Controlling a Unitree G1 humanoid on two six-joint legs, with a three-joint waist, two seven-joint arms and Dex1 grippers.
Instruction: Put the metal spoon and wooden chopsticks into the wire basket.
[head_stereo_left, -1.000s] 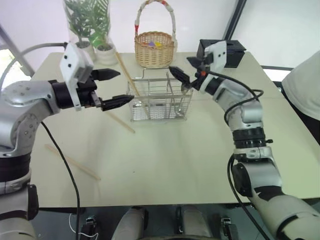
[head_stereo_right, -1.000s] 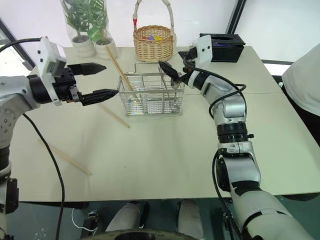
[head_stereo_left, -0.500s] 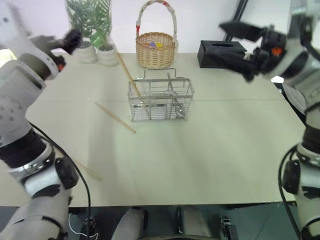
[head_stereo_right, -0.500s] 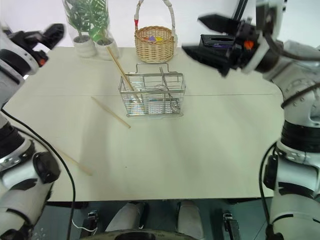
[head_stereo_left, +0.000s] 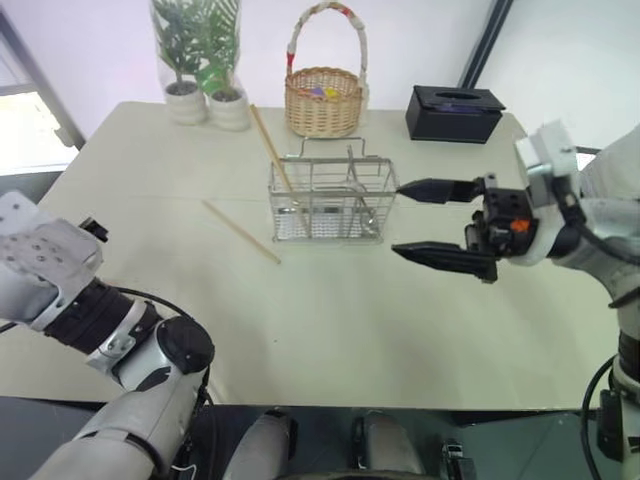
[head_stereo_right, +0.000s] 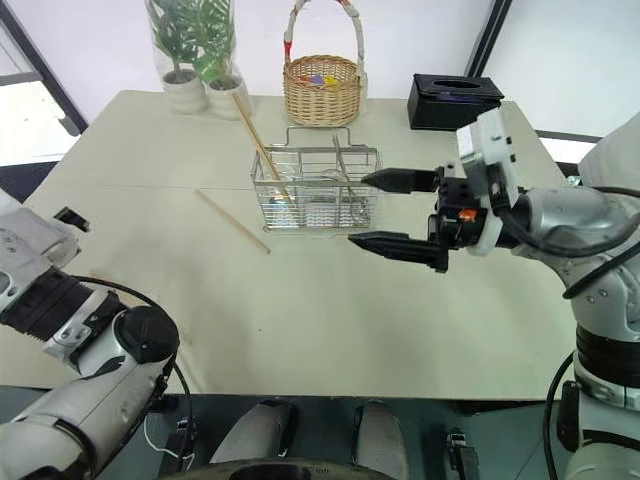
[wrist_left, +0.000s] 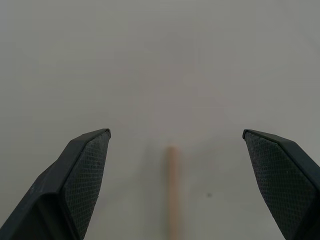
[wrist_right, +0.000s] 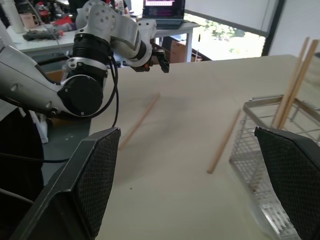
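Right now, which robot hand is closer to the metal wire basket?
The right. The right gripper hangs open just beside the wire basket, fingertips almost reaching its side. The left gripper is far off near the table's edge, above a loose chopstick.

The wire basket stands on the table, at about mid-width and in its far half. Two chopsticks stand leaning in the wire basket's left compartment, tops tilted away to the far left. A utensil handle rises from a compartment further right. Another chopstick lies flat on the table just left of the wire basket, and one more lies well to the near left of it. Behind the wire basket sits a wicker basket; to the far left of it, two potted plants; to the far right, a tissue box.
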